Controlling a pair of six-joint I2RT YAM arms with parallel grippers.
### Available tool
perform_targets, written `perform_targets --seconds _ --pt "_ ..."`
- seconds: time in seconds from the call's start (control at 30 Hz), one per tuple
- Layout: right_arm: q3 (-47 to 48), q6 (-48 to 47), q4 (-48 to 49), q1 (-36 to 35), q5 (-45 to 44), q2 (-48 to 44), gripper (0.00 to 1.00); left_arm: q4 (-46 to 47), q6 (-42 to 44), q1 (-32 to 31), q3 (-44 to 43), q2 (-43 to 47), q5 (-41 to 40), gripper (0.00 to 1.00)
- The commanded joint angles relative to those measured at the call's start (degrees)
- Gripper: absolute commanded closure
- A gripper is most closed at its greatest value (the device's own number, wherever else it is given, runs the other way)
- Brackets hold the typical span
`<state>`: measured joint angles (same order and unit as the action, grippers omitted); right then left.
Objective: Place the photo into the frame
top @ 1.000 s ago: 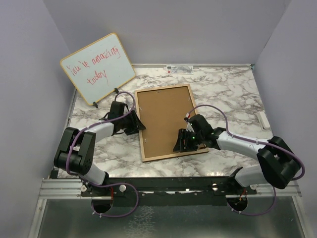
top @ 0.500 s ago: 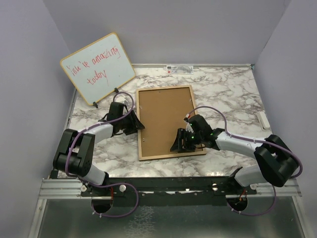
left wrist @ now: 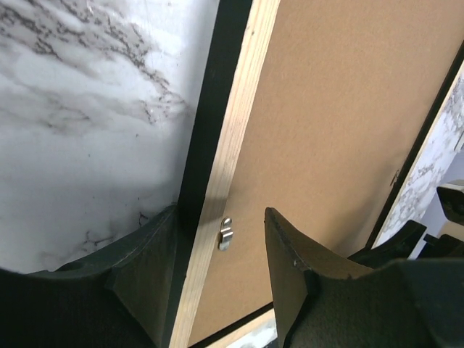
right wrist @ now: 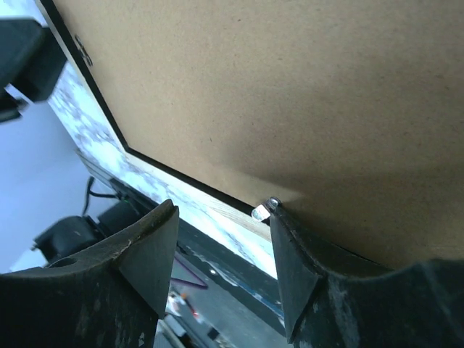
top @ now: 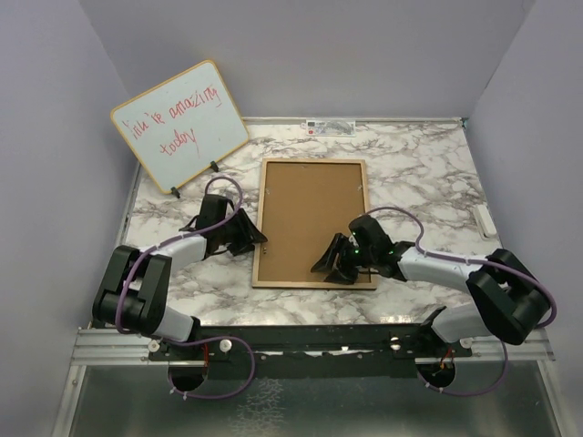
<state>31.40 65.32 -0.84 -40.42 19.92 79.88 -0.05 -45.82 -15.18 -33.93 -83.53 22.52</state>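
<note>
The frame (top: 259, 218) lies face down on the marble table, light wood rails up, square to the table. A plain brown backing board (top: 311, 218) fills it. The photo is hidden or out of view. My left gripper (top: 248, 235) is open at the frame's left rail; in the left wrist view (left wrist: 221, 214) its jaws straddle the wood rail (left wrist: 232, 145) by a small metal tab (left wrist: 225, 233). My right gripper (top: 332, 264) is open over the frame's near right part; in the right wrist view (right wrist: 223, 210) one finger touches a metal tab (right wrist: 261, 212) at the board's edge (right wrist: 290, 87).
A wood-edged whiteboard (top: 179, 125) with red handwriting leans at the back left. A small white object (top: 484, 220) lies at the table's right edge. A white label strip (top: 330, 126) sits along the back edge. Grey walls close in three sides.
The frame has turned from tilted to square with the table and shifted slightly right. Both grippers moved with it, the right one nearer the front edge.
</note>
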Motion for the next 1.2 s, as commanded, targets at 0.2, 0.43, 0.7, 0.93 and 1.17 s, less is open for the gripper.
perform_targets --seconds 0.2,0.43,0.7,0.93,1.17 --pt "-3.86 15.87 8.77 -0.73 -4.79 0.36 0.38 -0.95 -4.75 -1.87 2.96 3.71 3.61 0.49" --pt "-3.28 13.55 6.28 -0.71 -5.83 -2.10 0.33 -3.83 -2.67 -1.87 1.63 4.68 1.70 0.48" --pt "1.46 -0.45 0.11 -0.74 -12.30 -9.90 0.32 -8.38 3.55 -1.87 -2.69 4.86 -1.46 0.42" --pt "8.85 -11.14 -9.94 -0.66 -16.54 -5.78 0.35 -8.12 6.49 -1.87 -3.73 3.37 -1.50 0.40" --pt "10.80 -15.94 -10.28 -0.71 -13.26 -1.53 0.51 -7.56 8.58 -1.87 -4.18 1.84 -2.31 0.39"
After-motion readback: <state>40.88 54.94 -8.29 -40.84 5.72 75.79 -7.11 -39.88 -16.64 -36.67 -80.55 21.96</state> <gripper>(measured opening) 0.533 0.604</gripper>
